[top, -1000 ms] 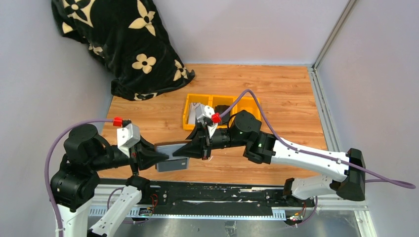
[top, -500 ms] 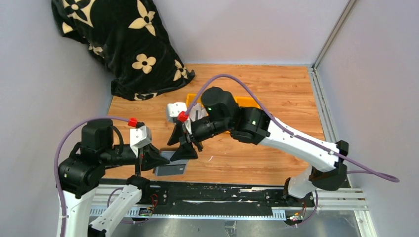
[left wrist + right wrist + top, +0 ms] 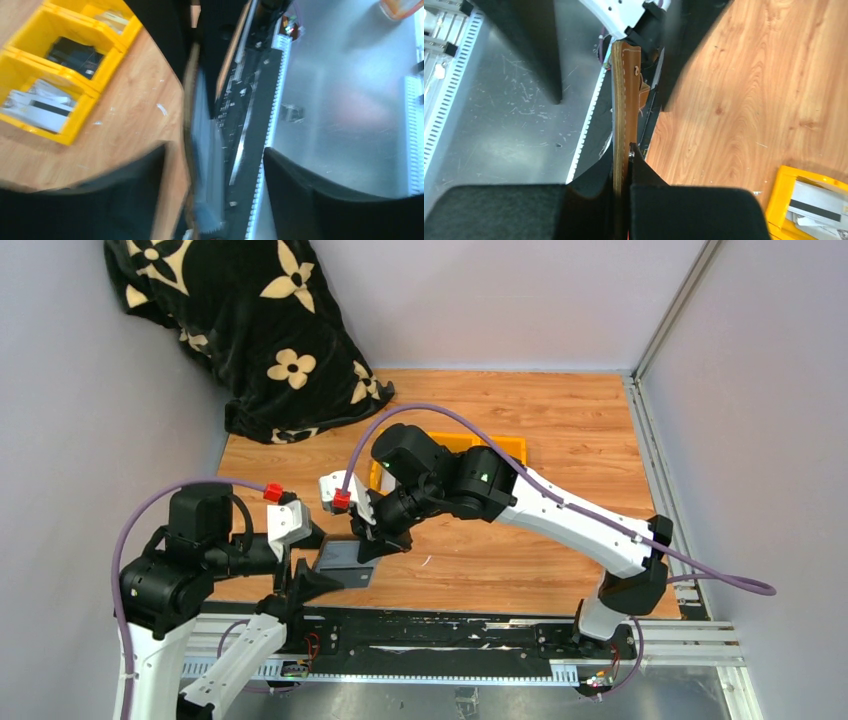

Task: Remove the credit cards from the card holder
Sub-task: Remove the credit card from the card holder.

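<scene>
Brown leather: the card holder [image 3: 345,562] is at the near edge of the wooden tabletop [image 3: 560,420], about 7 o'clock, grey face up. I cannot tell if it rests on the wood.
Right claw [image 3: 372,543]: mine is clenched on the holder's stitched edge, reaching in from 1 o'clock.
Left claw [image 3: 312,583]: released, fingers wide apart at the holder's 8 o'clock side, grasping nothing.
Step in hand, by my judgement: the left claw lines up to re-grip the holder while the right steadies the leather.
Doing it well: keep the right clamp firm. Set the left fingers on the holder's edge and close them before the right lets go.
Right wrist only: stitching and a rivet, with the holder edge-on between my jaws. Pale cards [image 3: 816,206], one dark-striped, lie in a yellow bin [image 3: 776,200].
Left wrist only: a blurred holder edge between my open fingers.
Top view only: both arms, the grey face, and a flowered blanket [image 3: 230,330] at 11 o'clock.
</scene>
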You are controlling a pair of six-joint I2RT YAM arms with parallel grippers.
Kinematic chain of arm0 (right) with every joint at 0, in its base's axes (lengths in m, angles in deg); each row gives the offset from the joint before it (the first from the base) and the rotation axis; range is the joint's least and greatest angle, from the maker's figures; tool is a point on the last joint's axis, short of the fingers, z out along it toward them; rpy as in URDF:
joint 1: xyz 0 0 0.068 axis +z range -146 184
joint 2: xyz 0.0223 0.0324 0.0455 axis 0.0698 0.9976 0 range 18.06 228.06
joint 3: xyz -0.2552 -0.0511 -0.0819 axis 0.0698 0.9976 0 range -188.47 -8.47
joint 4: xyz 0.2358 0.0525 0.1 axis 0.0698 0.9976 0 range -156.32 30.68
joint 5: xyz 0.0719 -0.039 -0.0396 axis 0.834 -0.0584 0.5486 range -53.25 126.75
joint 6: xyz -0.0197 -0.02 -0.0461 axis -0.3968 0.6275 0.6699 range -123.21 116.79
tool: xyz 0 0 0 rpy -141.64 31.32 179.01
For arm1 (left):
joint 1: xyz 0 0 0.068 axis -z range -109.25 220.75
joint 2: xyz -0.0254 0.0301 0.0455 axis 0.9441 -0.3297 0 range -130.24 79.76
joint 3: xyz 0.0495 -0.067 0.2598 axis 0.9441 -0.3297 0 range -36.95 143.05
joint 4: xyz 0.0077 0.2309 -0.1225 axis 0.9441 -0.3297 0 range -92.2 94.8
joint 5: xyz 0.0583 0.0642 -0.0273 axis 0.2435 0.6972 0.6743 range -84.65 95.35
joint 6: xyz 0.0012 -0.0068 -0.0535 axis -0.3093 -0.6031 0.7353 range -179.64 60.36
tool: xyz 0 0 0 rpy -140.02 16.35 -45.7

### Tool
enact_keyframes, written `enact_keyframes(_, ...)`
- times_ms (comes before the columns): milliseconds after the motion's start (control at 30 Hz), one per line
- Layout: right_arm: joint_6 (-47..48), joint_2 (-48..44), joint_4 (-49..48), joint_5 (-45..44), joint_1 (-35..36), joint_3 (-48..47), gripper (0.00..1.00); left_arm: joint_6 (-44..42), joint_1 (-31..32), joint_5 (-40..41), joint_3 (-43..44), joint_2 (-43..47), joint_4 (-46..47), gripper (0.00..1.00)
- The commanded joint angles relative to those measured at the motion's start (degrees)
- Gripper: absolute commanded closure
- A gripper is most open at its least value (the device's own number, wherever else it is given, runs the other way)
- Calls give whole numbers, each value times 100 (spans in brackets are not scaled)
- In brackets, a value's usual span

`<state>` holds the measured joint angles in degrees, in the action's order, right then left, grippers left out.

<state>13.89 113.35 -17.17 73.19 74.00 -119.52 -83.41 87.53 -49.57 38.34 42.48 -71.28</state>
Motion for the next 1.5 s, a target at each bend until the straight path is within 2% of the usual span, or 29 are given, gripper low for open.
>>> enact_keyframes(0, -292, -555, -841, -549, -38, 282, 100, -240, 45, 81, 170, 96, -34, 8)
enact_keyframes(33, -408, -752, -1241, -551, -73, 555, 100, -103, 45, 104, 156, 129, 79, 1)
enact_keyframes(67, -526, -1005, -1669, -548, -95, 890, 100, 267, 45, 159, 91, 178, 317, 0)
enact_keyframes(167, -858, -1804, -3116, -599, -118, 2008, 100, 1176, 45, 197, -229, 474, 1292, 0)
enact_keyframes(233, -1134, -2270, -3947, -622, -125, 2763, 100, 2104, 45, 172, -564, 684, 2127, 0)
enact_keyframes(333, -1514, -2767, -4820, -763, -125, 3478, 100, 2994, 45, -101, -941, 837, 3163, 0)
enact_keyframes(467, -1960, -3089, -5836, -1059, -119, 4121, 100, 3851, 45, -515, -1111, 781, 3843, 6)
enact_keyframes(633, -2648, -3342, -7226, -1560, -118, 4989, 100, 4182, 45, -625, -1208, 803, 4062, 20)
enact_keyframes(833, -3213, -3559, -8470, -2175, -118, 5828, 100, 3679, 45, -494, -1275, 911, 3635, 41)
enact_keyframes(967, -3535, -3525, -9078, -2310, -118, 6157, 100, 3178, 45, -181, -1182, 830, 3251, 44)
enact_keyframes(1067, -3655, -3499, -9239, -2300, -112, 6243, 100, 3171, 43, -198, -1211, 759, 3193, 48)
enact_keyframes(1133, -3689, -3499, -9266, -2291, -114, 6260, 100, 3208, 45, -191, -1222, 757, 3262, 57)
enact_keyframes(1233, -3765, -3546, -9128, -2401, -121, 6296, 100, 3132, 45, -71, -1138, 693, 3194, 89)
enact_keyframes(1267, -3835, -3544, -9001, -2422, -118, 6285, 95, 3036, 45, 62, -1053, 642, 3045, 97)
enact_keyframes(1300, -3877, -3559, -8789, -2438, -130, 6238, 82, 2869, 45, 169, -969, 569, 2865, 100)
enact_keyframes(1333, -3914, -3548, -8474, -2431, -164, 6141, 69, 2660, 45, 219, -872, 492, 2663, 100)
enact_keyframes(1367, -3927, -3489, -8104, -2305, -228, 5992, 61, 2439, 45, 234, -779, 410, 2446, 100)
enact_keyframes(1467, -3928, -3124, -6633, -1606, -556, 5174, 52, 1815, 45, 237, -556, 193, 1942, 100)
